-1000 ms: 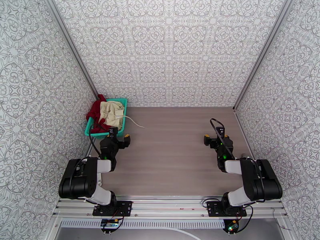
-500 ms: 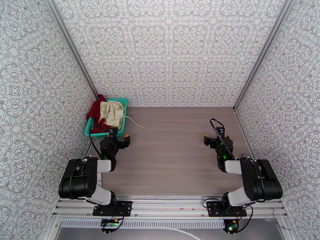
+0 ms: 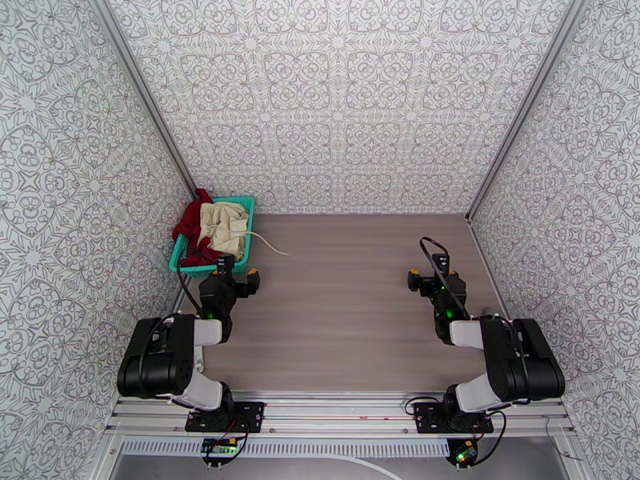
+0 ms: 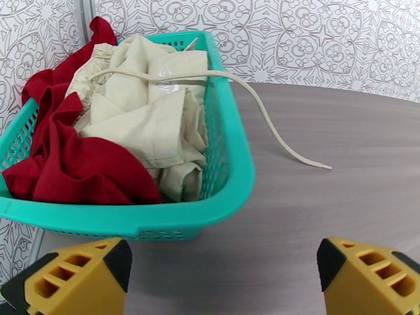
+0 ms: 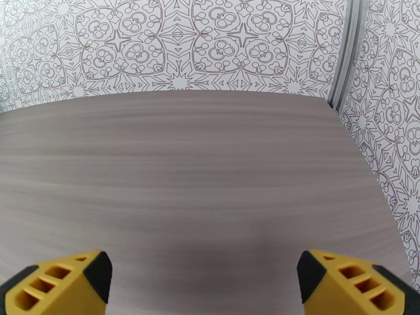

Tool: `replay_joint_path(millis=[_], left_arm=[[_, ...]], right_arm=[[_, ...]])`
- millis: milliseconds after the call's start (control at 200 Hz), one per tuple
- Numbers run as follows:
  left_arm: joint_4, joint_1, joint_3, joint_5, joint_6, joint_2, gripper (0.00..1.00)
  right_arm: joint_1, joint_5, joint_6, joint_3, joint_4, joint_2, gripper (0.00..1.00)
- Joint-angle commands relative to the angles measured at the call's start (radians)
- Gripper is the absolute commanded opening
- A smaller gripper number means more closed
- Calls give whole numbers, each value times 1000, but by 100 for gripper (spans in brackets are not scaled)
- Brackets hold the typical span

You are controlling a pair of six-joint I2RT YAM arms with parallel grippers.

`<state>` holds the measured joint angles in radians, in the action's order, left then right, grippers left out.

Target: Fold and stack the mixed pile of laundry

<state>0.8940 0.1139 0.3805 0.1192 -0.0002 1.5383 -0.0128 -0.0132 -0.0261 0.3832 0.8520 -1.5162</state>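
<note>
From above, the left tool [image 3: 237, 271] hovers over the table [image 3: 344, 314] just short of the near end of a teal basket [image 3: 250, 230] in the far left corner. Its yellow fingers are spread wide and grip nothing. In the basket, a dark red shirt [image 3: 190, 222] is bunched along the left side and a cream garment [image 3: 222, 221] lies crumpled beside it. A white cord [image 3: 272, 246] trails over the right rim onto the table. The right tool [image 3: 434, 276] sits well apart on the right half of the table, parted and holding nothing.

At the left wrist, the left tool [image 4: 223, 274] stands wide, its two yellow fingers [image 4: 73, 274] at the bottom corners, clear of the teal basket [image 4: 236, 169]. The dark red shirt [image 4: 79, 164] spills over the left rim. The cream garment [image 4: 152, 116] is heaped against the right wall. The white cord [image 4: 273, 132] runs across it and down onto the table [image 4: 341, 153].

At the right wrist, the right tool [image 5: 202, 284] is spread wide above bare table [image 5: 210, 164], touching nothing, facing a patterned wall [image 5: 210, 43].
</note>
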Motion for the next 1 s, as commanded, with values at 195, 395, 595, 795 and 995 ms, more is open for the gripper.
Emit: replay_joint_path(millis=[195,395,595,795,995], left_arm=[[21,-31,-21,-99,0,-12,99],[-230,-201,-31,-335,30,-289,95],[-749,-197,100,-362,-98,-483,90],[-1091,22,357,-196,-286,-478,84],[-1369,179,754,-47,-297,-195,83]], right_arm=[[3,54,33,-10,35,11,99],[-54,-70,16,-43,-173,280,86],[-56,39,-152,102,-569,464,82],[-69,496,-270,255,-671,400,70],[-98,437,-319,378,-800,343,61]])
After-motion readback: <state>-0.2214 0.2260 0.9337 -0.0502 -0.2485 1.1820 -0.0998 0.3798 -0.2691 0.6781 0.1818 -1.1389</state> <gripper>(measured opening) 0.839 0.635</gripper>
